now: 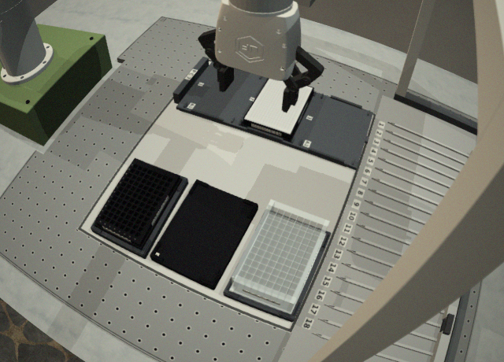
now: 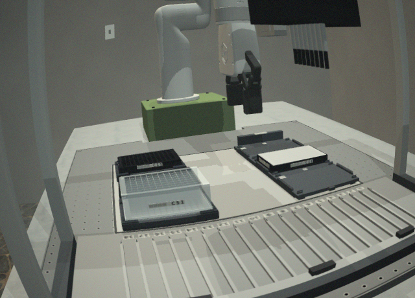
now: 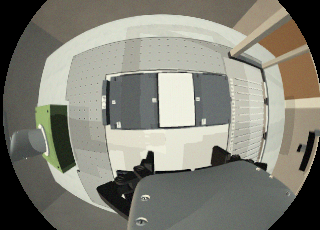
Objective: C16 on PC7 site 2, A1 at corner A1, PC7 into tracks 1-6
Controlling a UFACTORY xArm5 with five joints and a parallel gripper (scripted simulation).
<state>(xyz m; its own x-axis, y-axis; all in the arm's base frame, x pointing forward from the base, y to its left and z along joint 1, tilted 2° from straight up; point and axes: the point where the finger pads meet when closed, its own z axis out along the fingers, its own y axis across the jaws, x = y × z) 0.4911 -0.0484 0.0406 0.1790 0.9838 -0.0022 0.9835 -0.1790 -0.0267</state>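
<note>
The carrier PC7 (image 1: 338, 136) (image 2: 321, 181) (image 3: 132, 110) lies on the apron, its front end near the rail entrance by tracks 1 to 6, its handle at the far end. White-topped C16 (image 1: 268, 110) (image 2: 291, 155) (image 3: 176, 100) lies on site 2 and looks flat; its labels face the nests and the rails. Sites 1 and 3 are empty. My gripper (image 1: 255, 98) (image 2: 243, 105) (image 3: 184, 158) is open and empty, above the carrier. C15 (image 1: 138, 204) (image 2: 147, 159) is in S1; C51 (image 1: 280, 256) (image 2: 164, 194) is in S3. Nest S2 (image 1: 205, 232) is empty.
The rails (image 1: 406, 179) (image 2: 234, 244) (image 3: 247, 115) show thin ribs; dark blocks (image 2: 321, 267) (image 2: 404, 231) stand at their back. Frame posts (image 1: 416, 45) (image 2: 400, 87) rise beside them. A dark pipetting head (image 2: 303, 10) hangs above. The green robot base (image 1: 68, 73) (image 2: 187, 120) stands opposite the rails.
</note>
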